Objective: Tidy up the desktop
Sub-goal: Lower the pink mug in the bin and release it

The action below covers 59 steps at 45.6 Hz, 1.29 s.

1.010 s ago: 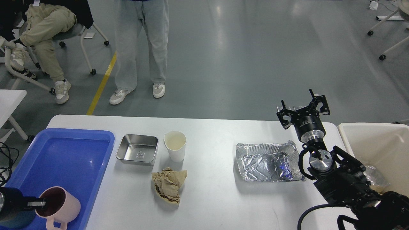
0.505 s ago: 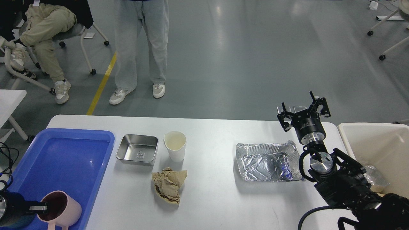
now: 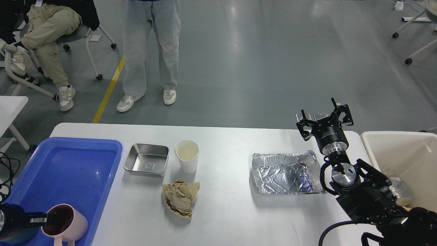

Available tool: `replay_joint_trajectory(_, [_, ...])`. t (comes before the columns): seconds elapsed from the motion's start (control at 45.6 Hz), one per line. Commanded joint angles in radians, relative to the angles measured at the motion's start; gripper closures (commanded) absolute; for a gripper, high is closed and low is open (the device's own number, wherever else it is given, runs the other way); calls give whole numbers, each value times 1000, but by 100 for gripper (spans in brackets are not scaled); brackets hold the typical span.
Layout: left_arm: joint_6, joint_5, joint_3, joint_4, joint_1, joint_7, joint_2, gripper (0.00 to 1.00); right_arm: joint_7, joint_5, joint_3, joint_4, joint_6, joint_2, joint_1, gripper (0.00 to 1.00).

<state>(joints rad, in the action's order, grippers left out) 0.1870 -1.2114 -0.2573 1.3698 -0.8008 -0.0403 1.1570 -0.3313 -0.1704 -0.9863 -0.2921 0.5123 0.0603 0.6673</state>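
The white desktop (image 3: 232, 212) holds a square steel dish (image 3: 146, 160), a white paper cup (image 3: 187, 156), a crumpled brown paper (image 3: 180, 197) and a crumpled foil tray (image 3: 285, 172). A blue tray (image 3: 68, 164) lies at its left end. My left gripper (image 3: 46, 218) is at the bottom left, open at the rim of a pink mug (image 3: 73, 227) over the tray's near part. My right gripper (image 3: 324, 118) is open and empty, above the desktop's far right edge, just behind the foil tray.
A cream bin (image 3: 403, 153) stands right of the desktop with clear plastic (image 3: 399, 189) in it. A person stands beyond the far edge (image 3: 150, 51), another sits at far left (image 3: 44, 30). A smaller white table (image 3: 10, 109) is at left.
The left gripper and the pink mug are in about the same place, but the gripper has opened. The right gripper has sunk slightly and stays open.
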Motion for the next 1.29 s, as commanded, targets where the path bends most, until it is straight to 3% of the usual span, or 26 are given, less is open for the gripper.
replay_joint_trajectory(0.0, [-1, 0, 1, 8, -3, 0, 7, 34, 0, 0, 0, 1, 0, 0, 2, 0])
replay_joint_trajectory(0.351, [0, -2, 56, 114, -8, 2, 119, 21, 0, 9, 0, 1, -1, -4, 6, 0])
replay_joint_trajectory(0.615, [23, 0, 168, 224, -17, 22, 236, 17, 0, 12, 0, 1, -1, -8, 11, 0])
replay_joint_trajectory(1.01, [273, 122, 533, 252, -31, 72, 336, 16, 0, 12, 0, 1, -3, -8, 12, 0])
replay_joint_trajectory(1.273, [299, 176, 578, 229, -113, 74, 362, 8, 0, 14, 2, 1, -3, -7, 9, 0])
